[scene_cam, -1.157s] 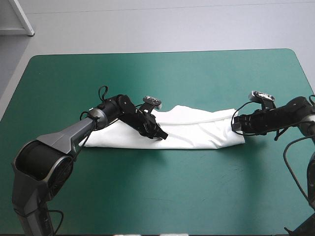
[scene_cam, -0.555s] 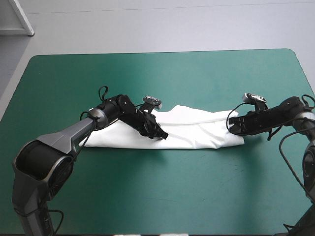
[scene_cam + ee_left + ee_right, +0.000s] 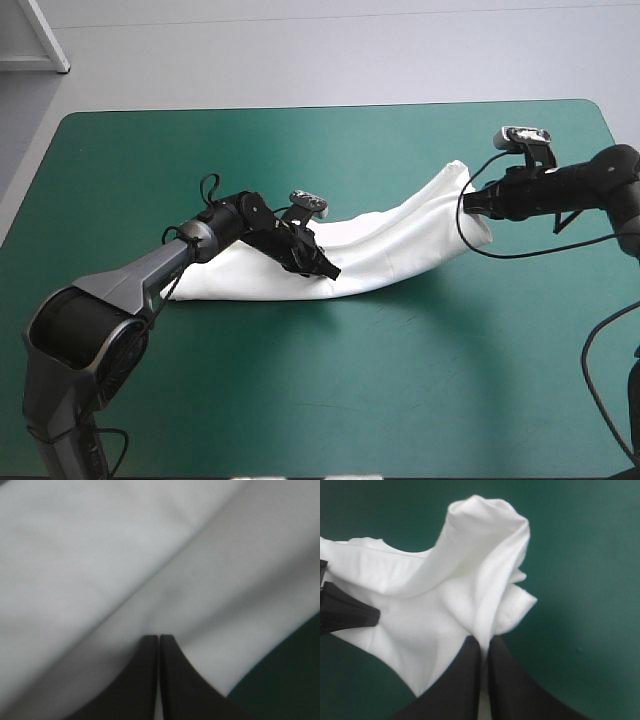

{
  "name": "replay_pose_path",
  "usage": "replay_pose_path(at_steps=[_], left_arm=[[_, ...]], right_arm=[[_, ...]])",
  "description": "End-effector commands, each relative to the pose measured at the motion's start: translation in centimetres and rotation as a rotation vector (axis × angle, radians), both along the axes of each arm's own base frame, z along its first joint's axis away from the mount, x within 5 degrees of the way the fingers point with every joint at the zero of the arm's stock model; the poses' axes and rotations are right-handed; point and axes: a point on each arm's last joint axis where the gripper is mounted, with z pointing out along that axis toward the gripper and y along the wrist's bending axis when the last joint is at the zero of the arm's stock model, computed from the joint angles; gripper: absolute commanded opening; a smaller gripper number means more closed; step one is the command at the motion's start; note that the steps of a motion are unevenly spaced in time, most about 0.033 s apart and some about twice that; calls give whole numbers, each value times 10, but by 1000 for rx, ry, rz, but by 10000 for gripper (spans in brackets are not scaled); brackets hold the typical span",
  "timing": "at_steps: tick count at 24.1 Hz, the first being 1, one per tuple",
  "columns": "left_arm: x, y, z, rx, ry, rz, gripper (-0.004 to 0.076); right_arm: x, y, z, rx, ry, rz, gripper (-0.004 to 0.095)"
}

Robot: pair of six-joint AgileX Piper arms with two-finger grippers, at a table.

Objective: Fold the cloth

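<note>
You are in the middle of a crosswise fold. The white T-shirt [image 3: 400,245] lies as a long folded band across the centre of the high view on the teal-green tabletop [image 3: 330,400], and its right end is raised off the surface, toward the upper right of the frame. The jaws of the right arm [image 3: 585,185] are clenched on that end; in the right wrist view the fabric bunches just ahead of them and hangs down to the rest of the band. The jaws of the left arm [image 3: 150,275] are pressed together, with their tips on the band a little left of the frame's centre. In the left wrist view they meet in one point over white fabric and I see no sheet pinched between them, so I judge they only pin it. The next move, as I judge it, asks you to carry the raised end leftward over the pinned place and lay it on the left half, edges matching. Use the left jaws as the crease line, and draw them out before the end comes down, otherwise the layer may trap them. Go slowly, because the bunched end may land wrinkled.
</note>
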Motion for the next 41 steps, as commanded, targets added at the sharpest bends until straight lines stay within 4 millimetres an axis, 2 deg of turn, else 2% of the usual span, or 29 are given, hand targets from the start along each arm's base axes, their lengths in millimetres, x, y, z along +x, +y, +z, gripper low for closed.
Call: replay_pose_path(at_steps=[1, 4, 8, 9, 12, 13, 15, 18, 19, 20, 22, 24, 26, 30, 32, 35, 36, 38, 39, 41], left_arm=[[0, 6, 68, -30, -213, 25, 19], [-2, 23, 119, 72, -389, 48, 19], [-18, 61, 191, 302, -619, 122, 19], [-33, 80, 225, 375, -700, 189, 19], [-58, 106, 262, 417, -781, 280, 19], [-71, 121, 278, 420, -814, 345, 19], [-93, 142, 298, 413, -847, 425, 19], [-117, 154, 312, 390, -869, 453, 19], [-122, 156, 314, 388, -871, 459, 19], [-124, 157, 314, 389, -867, 460, 19], [-125, 158, 311, 403, -847, 459, 19], [-124, 158, 309, 411, -834, 457, 19], [-124, 158, 308, 418, -822, 456, 19], [-121, 157, 303, 437, -788, 452, 19], [-116, 155, 298, 449, -760, 445, 19], [-113, 153, 296, 451, -748, 440, 19], [-111, 152, 295, 454, -744, 438, 19], [-110, 151, 294, 453, -746, 437, 19], [-110, 151, 295, 450, -750, 437, 19], [-110, 151, 295, 450, -751, 437, 19]], right_arm=[[-8, 27, 42, 32, -116, 54, -3], [-8, 57, 52, 29, -150, 101, -3], [-10, 103, 63, 41, -185, 198, -3], [-10, 127, 67, 54, -196, 238, -3], [-7, 160, 69, 72, -198, 305, -3], [-4, 179, 71, 85, -205, 342, -3], [1, 215, 70, 106, -212, 409, -3], [8, 262, 61, 134, -195, 484, -3], [11, 283, 51, 139, -166, 524, -3], [10, 294, 48, 143, -160, 548, -3], [6, 333, 44, 174, -181, 612, -3], [5, 356, 36, 201, -176, 632, -3], [4, 371, 31, 222, -172, 656, -4], [0, 382, 24, 233, -148, 700, -2], [-4, 383, 21, 238, -144, 757, 102], [-10, 384, 23, 266, -141, 816, 393], [-11, 384, 24, 273, -130, 830, 548], [-12, 382, 26, 261, -130, 839, 726], [-9, 379, 26, 247, -112, 807, 769], [-2, 371, 27, 205, -98, 738, 754]])
